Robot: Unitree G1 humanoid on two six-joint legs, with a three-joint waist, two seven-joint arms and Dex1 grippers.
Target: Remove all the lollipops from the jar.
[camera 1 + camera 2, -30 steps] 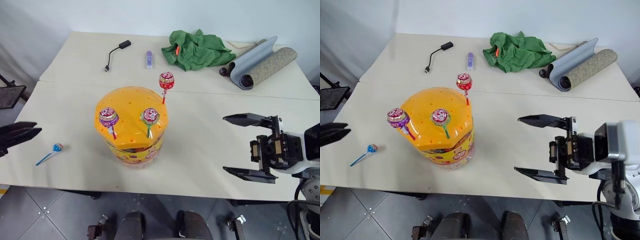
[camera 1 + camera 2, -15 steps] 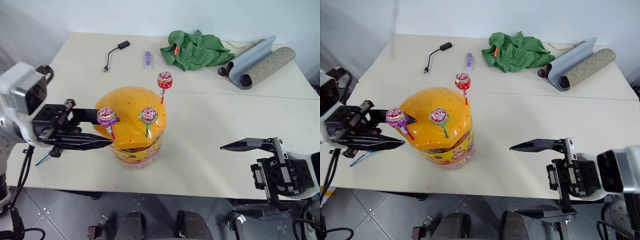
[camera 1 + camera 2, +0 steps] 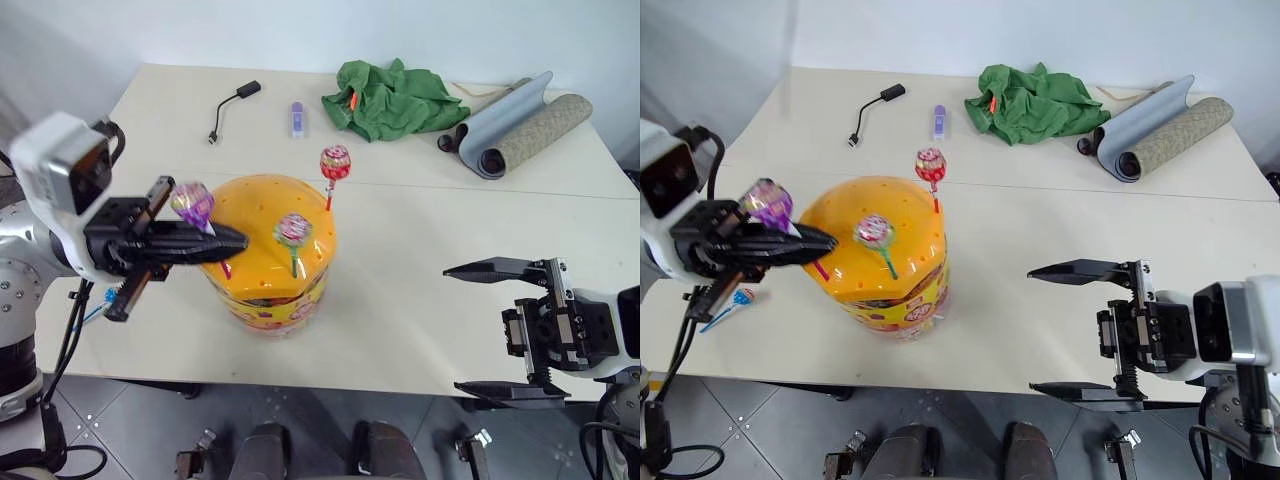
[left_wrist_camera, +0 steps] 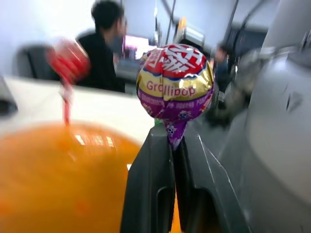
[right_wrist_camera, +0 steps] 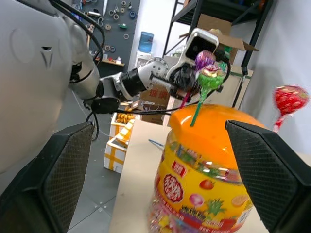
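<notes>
Jar (image 3: 268, 262) is the landmark, standing near the front edge of the pale surface (image 3: 400, 250), orange domed lid with small holes, printed yellow band below. Left end effector (image 3: 232, 240) reaches over the jar's left shoulder, fingers clenched on the stick of a purple-wrapped lollipop (image 3: 192, 204); the candy head stands above the fingers, just left of the dome. Left wrist view confirms it: both fingers (image 4: 154, 184) pinch together right under the purple head (image 4: 175, 81). Whether the stick tip is clear of the lid, cannot tell.

Two lollipops sit in the lid: a pink-green one (image 3: 293, 229) on a green stick at the front of the dome, and a red one (image 3: 334, 163) on a red stick at the back right rim. A fourth, blue-stick lollipop (image 3: 728, 306) lies flat on the surface left of the jar, partly hidden behind the left arm.

Right end effector (image 3: 495, 328) hovers well right of the jar, near the front edge, released, fingers wide apart, nothing between them.

Behind the jar: black cable adapter (image 3: 233, 104), small purple stick-shaped item (image 3: 297, 118), crumpled green cloth (image 3: 393, 98), rolled grey mat (image 3: 518, 124) at far right. None of it near either end effector.
</notes>
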